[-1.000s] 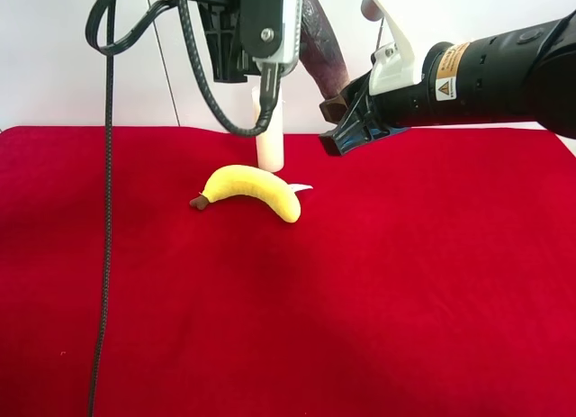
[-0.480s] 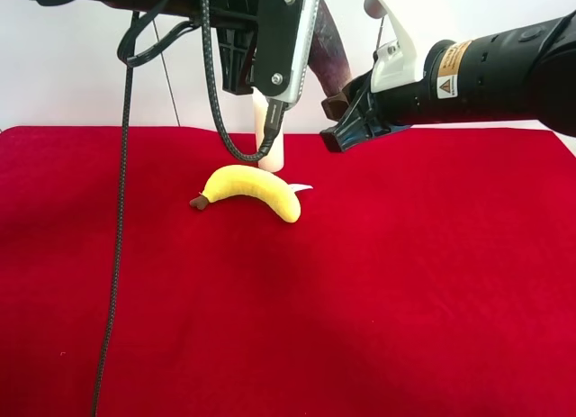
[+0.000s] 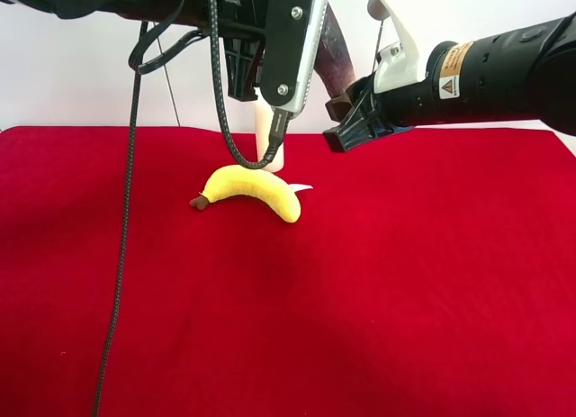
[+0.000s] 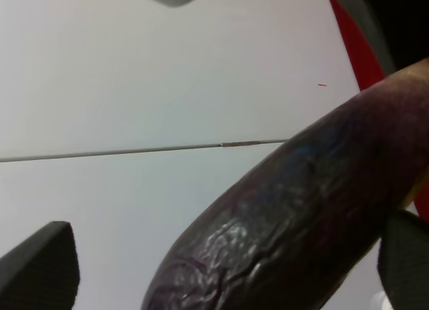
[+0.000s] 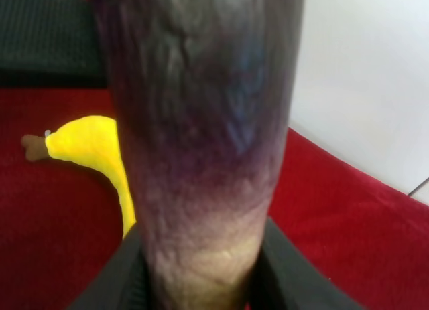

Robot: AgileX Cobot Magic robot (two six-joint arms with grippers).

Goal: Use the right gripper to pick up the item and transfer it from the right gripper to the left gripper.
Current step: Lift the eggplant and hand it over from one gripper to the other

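The item (image 3: 336, 58), a dark purple eggplant toy, sticks up and leans toward the view's left out of my right gripper (image 3: 345, 118), which is shut on its pale lower end. In the right wrist view the item (image 5: 201, 122) fills the middle between the black fingers (image 5: 110, 286). The left arm's silver-grey plate (image 3: 291, 39) hangs just left of the item and hides that arm's fingers. In the left wrist view the left gripper (image 4: 221, 263) stands open around the item (image 4: 295, 209), with a gap showing at one finger (image 4: 40, 270).
A yellow plush banana (image 3: 249, 186) lies on the red cloth (image 3: 360, 300) below the arms, also seen as the banana (image 5: 87, 146) in the right wrist view. A white candle (image 3: 268, 140) stands behind it. A black cable (image 3: 121, 255) trails down at the left.
The left arm has moved right and tilted, bringing its fingers around the item's upper part. The right gripper and the item have hardly moved.
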